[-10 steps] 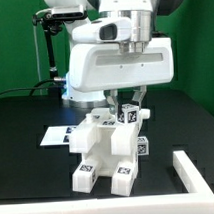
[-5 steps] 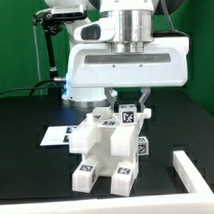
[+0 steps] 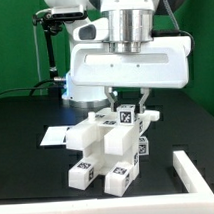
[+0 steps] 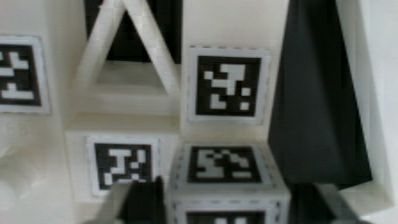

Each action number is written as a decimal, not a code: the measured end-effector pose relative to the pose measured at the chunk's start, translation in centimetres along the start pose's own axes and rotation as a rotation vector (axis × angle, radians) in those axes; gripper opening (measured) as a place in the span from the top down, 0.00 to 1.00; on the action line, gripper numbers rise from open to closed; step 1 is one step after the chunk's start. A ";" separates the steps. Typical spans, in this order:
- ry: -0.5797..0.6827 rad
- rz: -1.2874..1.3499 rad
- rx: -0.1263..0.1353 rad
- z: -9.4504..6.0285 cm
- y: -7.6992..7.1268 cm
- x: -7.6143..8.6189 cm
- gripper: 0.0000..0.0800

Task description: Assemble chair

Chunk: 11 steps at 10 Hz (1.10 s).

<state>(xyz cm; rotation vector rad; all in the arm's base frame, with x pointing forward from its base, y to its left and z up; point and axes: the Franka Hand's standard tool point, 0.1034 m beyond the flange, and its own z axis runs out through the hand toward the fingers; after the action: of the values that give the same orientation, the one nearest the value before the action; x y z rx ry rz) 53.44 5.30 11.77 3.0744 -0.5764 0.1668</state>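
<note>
My fingers (image 3: 144,98) clamp a small tagged block on top of the chair (image 3: 106,145), with my gripper (image 3: 129,101) set straight above it, apparently to screw it into place. The chair stands on the black table (image 3: 28,183), overlapping the exterior view's right end of the marker board (image 3: 56,136).

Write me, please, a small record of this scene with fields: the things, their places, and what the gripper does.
furniture: small white plastic chair of chunky bars, with black-and-white square tags
place: middle of the black table
gripper: big white two-finger gripper, above the chair, shut on a small tagged block that it turns
exterior view's left: thin flat white marker board, partly hidden by the chair
exterior view's right: low white L-shaped wall, apart from the chair
</note>
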 end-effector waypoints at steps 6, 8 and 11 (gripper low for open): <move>-0.004 -0.475 -0.008 0.0 0.0 -0.1 0.19; -0.003 -0.700 -0.025 -0.1 -0.5 -0.1 0.19; -0.002 -0.977 -0.027 -0.2 -1.0 0.2 0.19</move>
<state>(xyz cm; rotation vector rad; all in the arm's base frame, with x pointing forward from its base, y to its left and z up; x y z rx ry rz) 53.93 6.21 11.94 2.9167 0.9102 0.1273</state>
